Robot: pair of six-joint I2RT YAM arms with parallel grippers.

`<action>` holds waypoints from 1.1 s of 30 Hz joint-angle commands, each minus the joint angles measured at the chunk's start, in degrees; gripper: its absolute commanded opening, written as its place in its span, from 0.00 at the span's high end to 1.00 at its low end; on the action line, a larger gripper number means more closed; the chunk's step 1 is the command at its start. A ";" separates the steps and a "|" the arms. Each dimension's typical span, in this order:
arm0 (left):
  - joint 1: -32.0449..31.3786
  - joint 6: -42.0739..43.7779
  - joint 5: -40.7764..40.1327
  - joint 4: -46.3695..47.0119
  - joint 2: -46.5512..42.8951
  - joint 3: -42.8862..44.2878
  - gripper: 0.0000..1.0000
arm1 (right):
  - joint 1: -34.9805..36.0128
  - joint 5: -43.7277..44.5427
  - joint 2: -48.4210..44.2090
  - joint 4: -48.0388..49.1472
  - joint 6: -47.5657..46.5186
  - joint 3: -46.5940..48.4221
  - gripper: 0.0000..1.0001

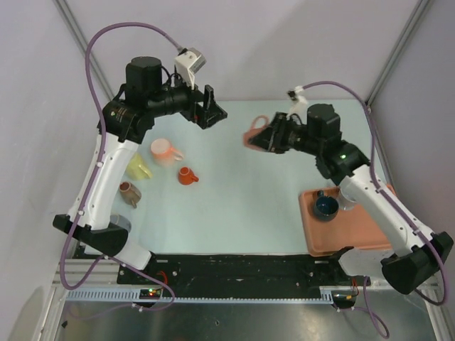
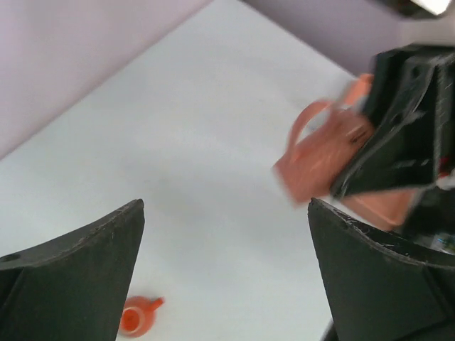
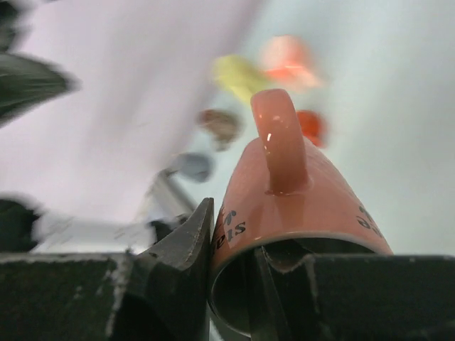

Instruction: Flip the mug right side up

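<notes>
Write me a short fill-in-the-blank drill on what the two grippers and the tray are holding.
The right gripper grips the salmon mug by its ____, not its handle.
The left gripper is ____ and holds nothing.
The orange tray holds exactly ____ dark cup.
Missing words: rim; open; one.

mug [image 3: 284, 192]: glossy salmon pink, dark lettering printed near the rim. left hand [image 1: 212, 106] and right hand [image 1: 261, 137]: black. counter [image 1: 242, 206]: plain pale blue-white. tray [image 1: 334, 238]: salmon orange. teal cup [image 1: 326, 207]: dark teal. pink cup [image 1: 165, 150]: light pink. yellow cup [image 1: 138, 168]: pale yellow. orange-red cup [image 1: 187, 176]: solid orange-red. brown cup [image 1: 130, 193]: dull brown. arms [image 1: 105, 177]: white links, black joints. cables [image 1: 135, 25]: purple.
</notes>
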 commanded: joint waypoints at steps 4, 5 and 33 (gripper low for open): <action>0.06 12.06 -24.85 0.27 -3.02 -1.87 0.00 | -22.83 33.80 -3.52 -43.72 -16.69 7.65 1.00; 0.06 13.24 -25.96 -0.03 -3.35 -3.04 0.00 | -26.22 36.44 -2.92 -46.82 -17.98 7.37 1.00; 0.05 20.60 -29.33 -2.24 -9.67 -22.54 0.00 | -65.92 26.39 18.24 -38.16 -22.39 -0.67 1.00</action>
